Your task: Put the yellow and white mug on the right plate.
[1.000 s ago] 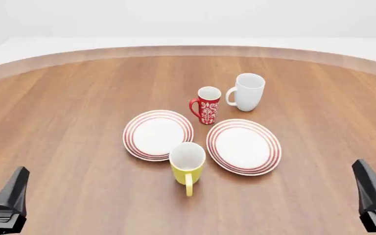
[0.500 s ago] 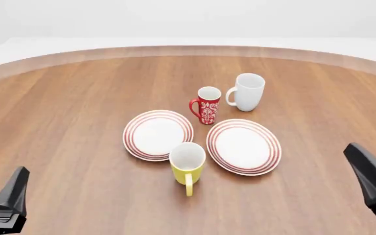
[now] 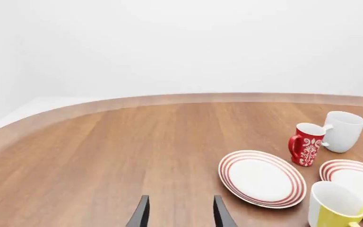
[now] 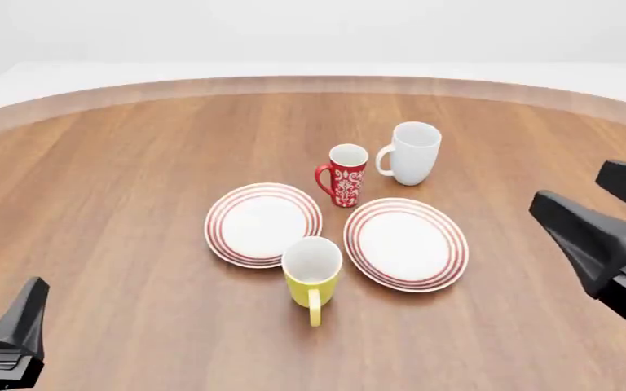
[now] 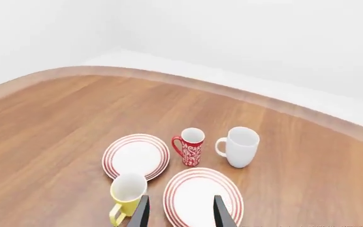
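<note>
The yellow and white mug (image 4: 313,273) stands upright between the two plates at their near edges, handle pointing toward the arms; it also shows in the wrist views (image 3: 332,211) (image 5: 127,190). The right plate (image 4: 406,243) (image 5: 194,191) lies flat and bare just right of it. My right gripper (image 4: 566,184) (image 5: 181,215) hovers open and empty, to the right of that plate and above the table. My left gripper (image 4: 1,285) (image 3: 180,217) is open and empty at the near left corner, far from the mug.
A second ringed plate (image 4: 263,224) lies left of the mug. A red-and-white patterned mug (image 4: 346,175) and a taller white mug (image 4: 411,152) stand behind the plates. The table's curved far edge (image 4: 313,81) runs across the back.
My right gripper has risen and swung forward and left, from the near right corner toward the right plate. The left gripper, mugs and plates have not moved.
</note>
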`<act>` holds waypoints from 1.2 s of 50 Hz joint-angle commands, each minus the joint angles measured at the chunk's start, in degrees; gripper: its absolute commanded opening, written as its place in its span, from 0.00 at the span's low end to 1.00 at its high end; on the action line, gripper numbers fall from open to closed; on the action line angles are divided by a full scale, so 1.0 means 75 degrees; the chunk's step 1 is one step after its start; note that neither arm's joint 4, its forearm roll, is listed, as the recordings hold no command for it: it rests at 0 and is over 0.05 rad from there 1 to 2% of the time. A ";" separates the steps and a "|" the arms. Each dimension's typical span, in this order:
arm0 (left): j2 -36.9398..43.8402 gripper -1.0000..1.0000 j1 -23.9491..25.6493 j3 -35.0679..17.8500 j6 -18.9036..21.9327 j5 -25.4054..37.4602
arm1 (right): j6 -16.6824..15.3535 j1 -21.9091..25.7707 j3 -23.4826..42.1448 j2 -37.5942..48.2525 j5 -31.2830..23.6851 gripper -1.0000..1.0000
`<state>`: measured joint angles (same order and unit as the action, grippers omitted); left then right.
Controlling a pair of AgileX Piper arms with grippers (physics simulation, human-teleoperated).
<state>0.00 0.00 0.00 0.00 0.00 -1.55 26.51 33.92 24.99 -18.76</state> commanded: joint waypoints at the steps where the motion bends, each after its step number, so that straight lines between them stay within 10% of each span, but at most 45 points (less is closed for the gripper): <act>1: 0.0000 1.00 0.0000 0.0000 0.0000 0.0000 | 0.0130 0.0576 0.0575 0.0967 -0.0236 1.00; 24: 0.0000 1.00 0.0000 0.0000 0.0000 0.0000 | -0.0040 0.1161 0.1464 0.2967 -0.1588 1.00; 60: 0.0000 1.00 0.0000 0.0000 0.0000 0.0000 | 0.1175 0.2123 0.3272 0.5208 -0.2576 1.00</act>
<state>0.00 0.00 0.00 0.00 0.00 5.79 39.73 55.79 60.36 -36.95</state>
